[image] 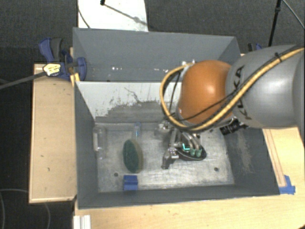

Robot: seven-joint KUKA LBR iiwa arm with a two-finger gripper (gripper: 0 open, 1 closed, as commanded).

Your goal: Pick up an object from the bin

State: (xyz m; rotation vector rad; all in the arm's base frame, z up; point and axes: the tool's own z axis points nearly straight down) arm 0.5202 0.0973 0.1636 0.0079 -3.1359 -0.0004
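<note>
The pincer [171,157] was seen low over the floor of the grey bin [143,56], right of centre; whether it was apart or together could not be told. A dark flat shape [196,154] was seen just beside it under the wrist, and whether it belonged to the bin could not be told. A dark green oval object [132,156] was seen lying to the left, apart from the pincer, with 1 small blue block [130,181] near it by the front wall. For a clean pick, the oval would best be spanned across its narrow width and the block left undisturbed.
</note>
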